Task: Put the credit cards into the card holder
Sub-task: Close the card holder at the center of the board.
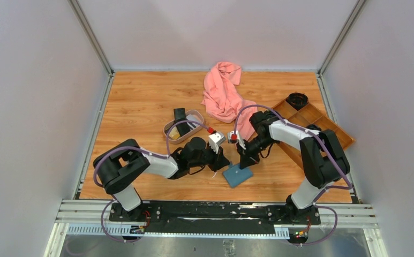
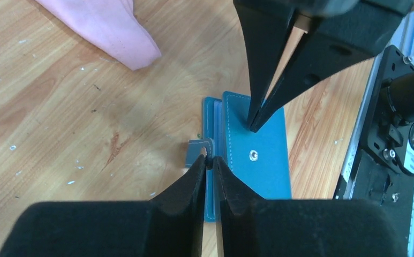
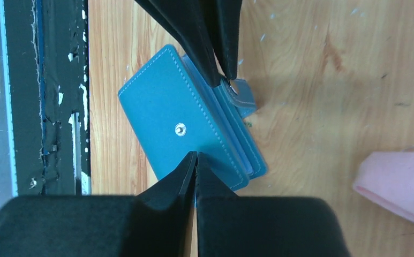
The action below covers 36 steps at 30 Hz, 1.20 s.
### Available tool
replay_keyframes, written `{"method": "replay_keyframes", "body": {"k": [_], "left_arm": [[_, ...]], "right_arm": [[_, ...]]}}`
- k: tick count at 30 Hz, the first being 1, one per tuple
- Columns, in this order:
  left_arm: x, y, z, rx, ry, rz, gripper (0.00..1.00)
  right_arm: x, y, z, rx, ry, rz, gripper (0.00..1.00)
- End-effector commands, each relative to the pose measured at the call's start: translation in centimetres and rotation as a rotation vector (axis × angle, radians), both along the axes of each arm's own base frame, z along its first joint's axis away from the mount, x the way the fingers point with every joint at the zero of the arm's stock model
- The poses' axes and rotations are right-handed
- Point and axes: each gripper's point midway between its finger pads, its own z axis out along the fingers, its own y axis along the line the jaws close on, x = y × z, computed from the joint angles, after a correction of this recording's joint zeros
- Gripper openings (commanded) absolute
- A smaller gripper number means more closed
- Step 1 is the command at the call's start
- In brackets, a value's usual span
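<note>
Wood-grain table (image 1: 140, 107), pale walls around. Teal card holder (image 3: 162, 101) lying flat and folded near front edge, between both arms, snap stud facing up. Left claw (image 2: 211, 160) pressed nearly together, pinching little tab (image 2: 195, 151) at holder's side. Right claw (image 3: 195, 156) pressed together, tips down on cover near adjoining short edge. Cards (image 1: 180, 114) well apart from holder, in oval tray (image 1: 201, 118) beyond left arm: black one at far end, yellowish one at near end. Pink cloth (image 1: 223, 93) further back. Wooden compartment tray (image 1: 322, 126) at right.
</note>
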Motion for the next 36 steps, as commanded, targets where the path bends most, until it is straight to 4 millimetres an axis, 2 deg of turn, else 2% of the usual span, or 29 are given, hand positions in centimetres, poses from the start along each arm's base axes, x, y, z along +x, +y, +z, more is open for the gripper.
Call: {"method": "replay_keyframes", "body": {"k": [1, 7, 16, 24, 36], "left_arm": [[-0.1, -0.4, -1.1, 0.036, 0.043, 0.004, 0.19], [0.4, -0.2, -1.3, 0.062, 0.037, 0.017, 0.27], [0.5, -0.7, 0.3, 0.016, 0.041, -0.013, 0.39], [0.6, -1.3, 1.1, -0.023, 0.091, -0.022, 0.4], [0.5, -1.8, -0.3, -0.005, 0.136, -0.03, 0.29]], "right_arm": [[-0.8, -0.6, -0.1, -0.071, 0.058, -0.02, 0.04], [-0.7, -0.6, -0.2, -0.072, 0.058, -0.024, 0.04], [-0.8, -0.6, -0.2, -0.073, 0.059, -0.022, 0.04], [-0.8, -0.6, -0.3, -0.073, 0.06, -0.023, 0.04], [-0.9, -0.7, -0.4, -0.077, 0.065, -0.024, 0.04]]}}
